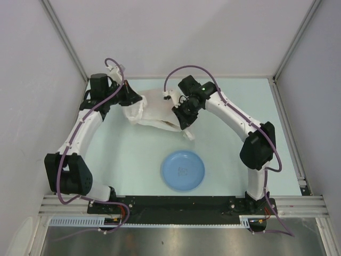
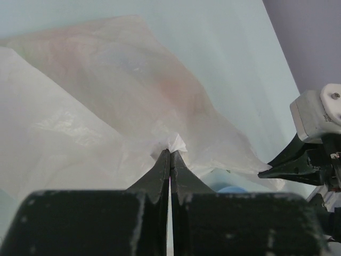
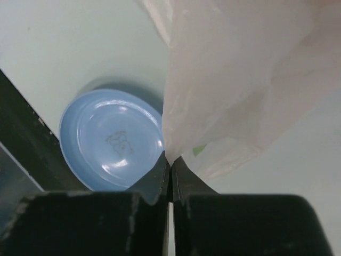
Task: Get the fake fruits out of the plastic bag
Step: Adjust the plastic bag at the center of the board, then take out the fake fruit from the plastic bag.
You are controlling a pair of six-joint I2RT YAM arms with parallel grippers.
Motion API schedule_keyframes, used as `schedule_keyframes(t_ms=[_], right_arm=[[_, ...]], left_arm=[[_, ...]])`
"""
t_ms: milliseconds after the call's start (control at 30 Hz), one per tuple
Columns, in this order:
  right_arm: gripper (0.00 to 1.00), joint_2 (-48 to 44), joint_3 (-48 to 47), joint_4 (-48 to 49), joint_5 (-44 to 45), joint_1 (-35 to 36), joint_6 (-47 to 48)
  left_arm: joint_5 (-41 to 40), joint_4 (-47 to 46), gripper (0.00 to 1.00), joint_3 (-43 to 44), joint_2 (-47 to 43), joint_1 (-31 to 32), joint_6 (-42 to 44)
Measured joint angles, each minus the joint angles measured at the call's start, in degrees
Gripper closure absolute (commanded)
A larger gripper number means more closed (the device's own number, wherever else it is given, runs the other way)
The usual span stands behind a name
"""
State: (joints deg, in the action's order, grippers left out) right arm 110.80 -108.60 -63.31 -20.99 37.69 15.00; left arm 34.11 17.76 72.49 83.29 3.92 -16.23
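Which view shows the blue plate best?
Top external: the whole blue plate lies unobstructed. Right wrist shows it larger, but the plastic bag covers its right edge. Left wrist shows at most a blue sliver.

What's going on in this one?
Both arms are holding the plastic bag at the far side of the table. The left gripper is pinched shut on one fold of film, the right gripper on another, nearer the light-blue plate. No fruit is out yet; only green and reddish-orange tints show through the bag.

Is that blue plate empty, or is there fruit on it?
Empty. From above, the plate shows only its bare blue surface.
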Motion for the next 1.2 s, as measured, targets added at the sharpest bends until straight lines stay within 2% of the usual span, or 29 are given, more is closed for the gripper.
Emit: schedule_keyframes(t_ms=[100,167,267,333,433,500,600,667,733,767,800,900,1033,1133,1167,1200], right_arm=[[1.0,3.21,-4.7,-1.36,2.95,0.09,0.13],[1.0,9.29,-16.5,-3.02,4.33,-1.11,0.07],[1.0,19.08,-36.37,0.28,6.64,-4.33,-0.81],[1.0,21.2,-41.68,5.64,8.57,-7.02,-1.49],[1.0,17.68,-35.69,16.28,10.75,-11.58,-2.91],[1.0,14.32,-29.09,22.47,11.8,-14.69,-4.07],[1.0,9.64,-23.28,26.43,13.16,-18.84,-5.18],[1.0,3.87,-13.38,31.5,13.09,-19.23,-5.14],[0.8,-4.7,0.59,30.82,12.57,-19.37,-5.14],[0.69,-6.93,4.22,30.16,12.35,-19.41,-5.25],[0.53,-8.07,6.16,30.01,12.13,-19.41,-5.2],[0.33,-10.64,11.8,29.14,12.35,-19.06,-5.44],[0.32,-11.37,11.82,28.37,13.4,-17.31,-4.87],[0.38,-15.04,12.02,28.81,13.57,-13.31,-2.91],[0.46,-16.28,12.41,29.33,13.18,-12.2,-2.36],[0.5,-18.12,13.6,30.62,12.83,-10.78,-1.68]], left_arm=[[-0.52,1.7,1.0,2.73,1.22,-0.02,1.27],[-0.81,2.54,1.0,8.15,4.0,-0.13,2.69],[-0.94,2.62,1.0,18.47,9.2,-0.66,4.61],[-0.87,2.19,1.0,24.22,12.26,-1.05,5.81],[0.28,0.81,1.0,33.29,16.94,-1.44,7.19],[2.36,-0.33,1.0,35.45,17.77,-1.46,7.26],[7.04,-0.81,1.0,34.27,16.02,-0.83,7.26],[9.2,-2.21,1.0,28.09,12.48,0.09,8.04],[11.74,-0.17,1.0,17.11,6.49,1.66,9.27],[13.07,1.31,1.0,12.9,4.48,2.67,9.57],[13.7,1.81,1.0,11.17,3.89,3.19,9.75],[15.63,3.63,1.0,4.66,3.1,5.7,10.29],[15.72,6.01,1.0,1.25,3.1,7.8,10.29],[15.67,6.14,1.0,1.25,2.69,8.22,10.29],[15.67,6.14,1.0,1.22,2.51,8.22,10.25],[15.65,6.14,1.0,1.29,2.29,8.22,10.23]])
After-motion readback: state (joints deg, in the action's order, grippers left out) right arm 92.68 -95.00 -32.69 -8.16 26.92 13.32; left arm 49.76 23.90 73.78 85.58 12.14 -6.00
